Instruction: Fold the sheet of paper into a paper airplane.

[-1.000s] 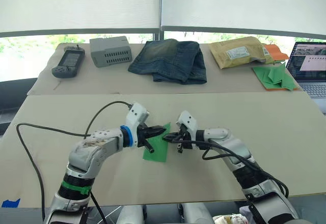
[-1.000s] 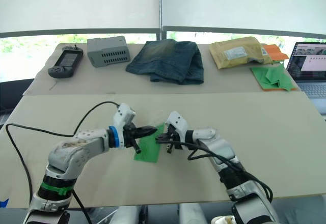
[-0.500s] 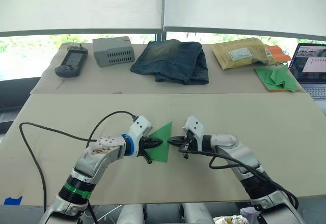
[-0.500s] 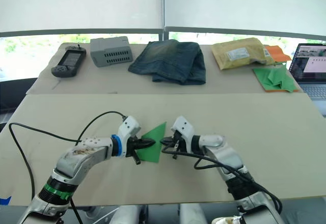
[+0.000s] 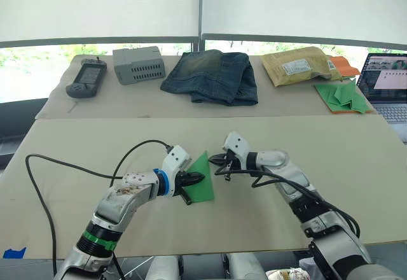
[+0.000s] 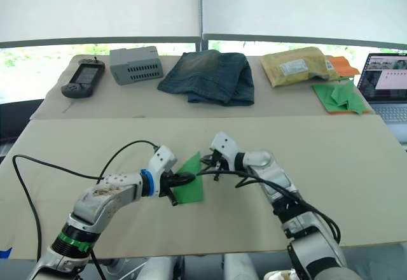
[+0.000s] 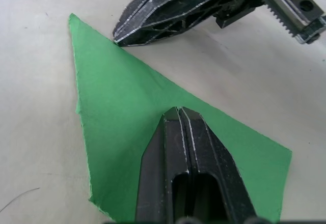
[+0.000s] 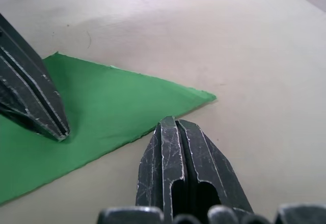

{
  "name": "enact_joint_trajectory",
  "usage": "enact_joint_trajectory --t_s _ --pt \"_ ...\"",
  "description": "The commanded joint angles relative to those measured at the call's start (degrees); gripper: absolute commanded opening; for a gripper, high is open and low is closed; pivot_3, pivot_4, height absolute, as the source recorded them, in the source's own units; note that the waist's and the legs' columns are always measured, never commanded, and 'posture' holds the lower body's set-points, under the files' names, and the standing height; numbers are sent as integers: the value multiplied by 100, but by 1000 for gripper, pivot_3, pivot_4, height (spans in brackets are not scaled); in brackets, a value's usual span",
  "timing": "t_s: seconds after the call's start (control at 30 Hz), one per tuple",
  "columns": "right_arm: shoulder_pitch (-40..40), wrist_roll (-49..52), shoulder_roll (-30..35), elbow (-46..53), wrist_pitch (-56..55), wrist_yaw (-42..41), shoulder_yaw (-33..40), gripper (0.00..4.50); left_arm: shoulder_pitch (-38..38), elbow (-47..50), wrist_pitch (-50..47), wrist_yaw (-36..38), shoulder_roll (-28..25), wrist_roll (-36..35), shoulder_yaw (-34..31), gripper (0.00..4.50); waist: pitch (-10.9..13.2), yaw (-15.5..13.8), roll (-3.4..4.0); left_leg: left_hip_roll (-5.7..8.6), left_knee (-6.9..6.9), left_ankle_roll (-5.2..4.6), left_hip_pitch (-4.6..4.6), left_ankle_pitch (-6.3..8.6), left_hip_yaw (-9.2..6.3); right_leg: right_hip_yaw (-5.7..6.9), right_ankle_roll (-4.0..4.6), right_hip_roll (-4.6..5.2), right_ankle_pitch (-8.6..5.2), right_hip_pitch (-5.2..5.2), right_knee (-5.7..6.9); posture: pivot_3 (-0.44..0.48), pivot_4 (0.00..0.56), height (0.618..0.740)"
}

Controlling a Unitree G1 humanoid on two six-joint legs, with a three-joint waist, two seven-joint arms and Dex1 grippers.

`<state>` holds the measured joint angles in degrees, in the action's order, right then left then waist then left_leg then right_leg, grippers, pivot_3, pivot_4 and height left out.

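The sheet of paper (image 5: 203,181), bright green, lies on the near table folded into a flat pointed wedge. My left gripper (image 5: 200,178) is shut, and its tip presses down on the middle of the sheet (image 7: 117,107). My right gripper (image 5: 213,160) is shut too, its tip resting on the table right beside the sheet's far pointed corner (image 8: 198,95). In the left wrist view the right gripper (image 7: 119,38) touches the paper's edge near the point. In the right wrist view the left gripper (image 8: 58,130) stands on the green surface.
The far table holds a handheld device (image 5: 86,78), a grey box (image 5: 138,64), folded jeans (image 5: 211,75), a padded envelope (image 5: 300,65), a heap of green paper darts on an orange sheet (image 5: 343,95) and a laptop (image 5: 388,86). A black cable (image 5: 63,165) loops left of my left arm.
My right gripper has moved from the sheet's right side up to its far pointed corner. The left gripper has come down onto the sheet, which now lies as a narrower wedge.
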<state>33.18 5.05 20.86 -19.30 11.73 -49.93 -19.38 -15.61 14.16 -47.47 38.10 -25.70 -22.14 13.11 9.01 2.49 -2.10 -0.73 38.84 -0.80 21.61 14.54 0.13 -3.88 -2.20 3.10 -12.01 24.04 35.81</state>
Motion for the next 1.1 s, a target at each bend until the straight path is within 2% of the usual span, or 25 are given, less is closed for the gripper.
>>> enact_joint_trajectory --t_s 0.03,0.27,0.43,0.8,1.1 --pt "59 -151 -80 -235 -198 25 48 0 141 -15 -110 -91 21 46 49 16 0 5 0 0 0 0 0 0 0 0 0 0 0 1 0 0 150 728" --pt "152 207 58 308 -344 -633 223 0 204 -130 8 -345 135 52 -371 16 2 12 0 -1 -1 0 9 0 -1 -1 1 0 0 12 3 0 150 728" --pt "173 258 198 453 -344 -1248 142 0 300 -54 -34 -337 155 15 -372 16 2 16 0 -2 -3 0 19 0 -3 -1 3 0 2 20 2 0 150 728" --pt "746 -378 -223 -1203 -1157 -1377 -117 0 358 -64 9 -393 185 81 -319 16 2 14 1 0 -3 0 17 0 -2 -1 21 2 12 18 2 0 150 728" --pt "1513 -505 -528 -2906 -1708 -1116 186 0 568 227 -100 -408 -6 40 -349 16 2 34 1 -3 -8 0 3 0 1 -1 40 2 22 13 4 0 150 728"
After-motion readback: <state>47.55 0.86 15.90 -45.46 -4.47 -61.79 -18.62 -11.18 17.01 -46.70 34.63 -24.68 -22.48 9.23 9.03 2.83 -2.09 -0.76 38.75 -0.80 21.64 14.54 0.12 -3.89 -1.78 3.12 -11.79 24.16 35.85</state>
